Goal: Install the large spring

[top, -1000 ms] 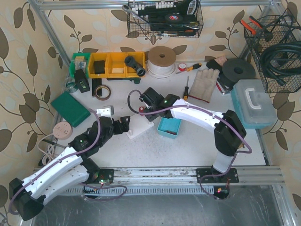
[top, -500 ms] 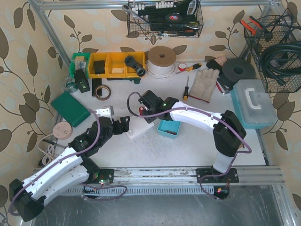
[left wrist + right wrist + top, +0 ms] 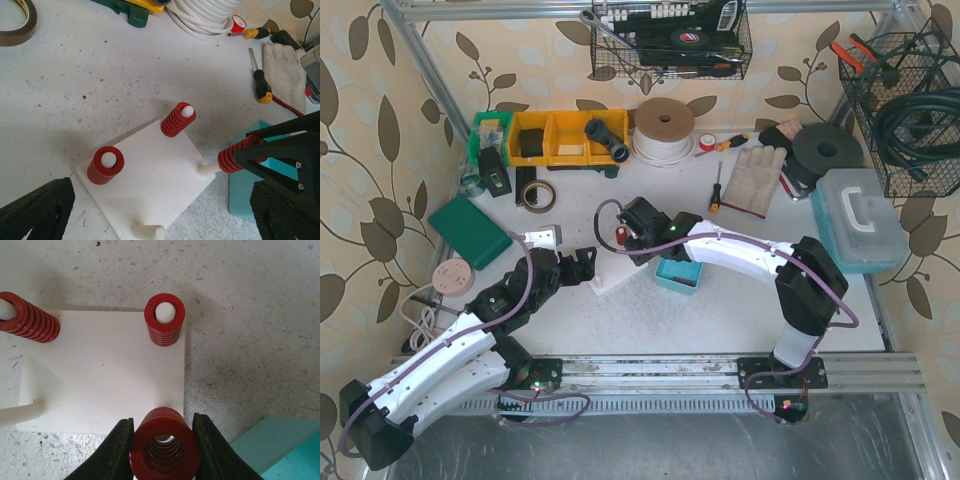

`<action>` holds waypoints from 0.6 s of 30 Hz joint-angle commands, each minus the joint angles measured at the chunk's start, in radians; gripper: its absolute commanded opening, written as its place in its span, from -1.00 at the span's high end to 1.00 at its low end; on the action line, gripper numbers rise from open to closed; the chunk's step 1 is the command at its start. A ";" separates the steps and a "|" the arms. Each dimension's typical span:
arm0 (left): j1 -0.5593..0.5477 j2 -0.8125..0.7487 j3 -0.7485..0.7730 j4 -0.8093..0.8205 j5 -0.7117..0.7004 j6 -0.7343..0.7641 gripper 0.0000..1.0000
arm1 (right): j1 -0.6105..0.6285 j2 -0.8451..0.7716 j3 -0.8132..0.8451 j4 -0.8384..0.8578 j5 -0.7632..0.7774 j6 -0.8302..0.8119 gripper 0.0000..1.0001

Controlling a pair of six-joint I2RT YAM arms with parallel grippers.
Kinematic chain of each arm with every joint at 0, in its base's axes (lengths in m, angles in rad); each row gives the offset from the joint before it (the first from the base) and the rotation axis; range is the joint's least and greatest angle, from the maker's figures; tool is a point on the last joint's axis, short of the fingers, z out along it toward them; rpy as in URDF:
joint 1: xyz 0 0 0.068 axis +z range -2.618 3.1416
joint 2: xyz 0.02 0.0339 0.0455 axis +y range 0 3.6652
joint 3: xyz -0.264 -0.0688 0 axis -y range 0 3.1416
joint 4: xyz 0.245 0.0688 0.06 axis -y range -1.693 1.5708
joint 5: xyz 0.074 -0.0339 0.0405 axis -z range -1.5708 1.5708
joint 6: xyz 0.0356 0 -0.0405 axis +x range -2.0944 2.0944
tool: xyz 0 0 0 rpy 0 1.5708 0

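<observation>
Over the table in the top view, the right gripper (image 3: 624, 237) reaches to the right corner of the white base plate (image 3: 612, 280) and clamps the large spring (image 3: 621, 236), which is red. The left gripper (image 3: 586, 264) lies just beside the plate's left edge, spread wide and holding nothing. A teal box (image 3: 678, 272) sits right of the plate.

From the left wrist, a near seated spring (image 3: 105, 165) and a far seated spring (image 3: 177, 120) stand on pegs. The large spring sits over the top of a white peg (image 3: 209, 167), whose lower part shows bare. A bare peg (image 3: 147, 231) stands at the near edge.

From the right wrist, black fingers (image 3: 116, 450) press both sides of the large spring at the plate's edge, its hollow end facing the camera.
</observation>
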 commanded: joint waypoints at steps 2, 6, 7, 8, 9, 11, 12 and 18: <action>0.011 -0.011 -0.004 0.037 0.012 -0.003 -0.95 | 0.004 0.006 -0.010 0.038 0.012 0.009 1.00; 0.013 -0.020 -0.010 0.037 0.011 -0.005 -0.96 | 0.001 0.024 -0.007 0.043 0.033 -0.007 1.00; 0.013 -0.022 -0.011 0.037 0.011 -0.005 -0.96 | -0.001 0.027 -0.007 0.047 0.035 -0.019 1.00; 0.013 -0.022 -0.011 0.038 0.011 -0.004 -0.96 | -0.006 0.027 -0.008 0.051 0.034 -0.032 1.00; 0.013 -0.022 -0.011 0.038 0.012 -0.003 -0.95 | -0.013 0.028 -0.006 0.053 0.030 -0.044 1.00; 0.013 -0.022 -0.010 0.039 0.012 -0.002 -0.96 | -0.030 0.031 -0.004 0.053 0.016 -0.058 1.00; 0.013 -0.022 -0.011 0.039 0.012 -0.002 -0.96 | -0.039 0.035 -0.001 0.051 0.008 -0.064 1.00; 0.013 -0.026 -0.014 0.042 0.012 -0.002 -0.96 | -0.082 0.063 0.010 0.065 -0.024 -0.103 1.00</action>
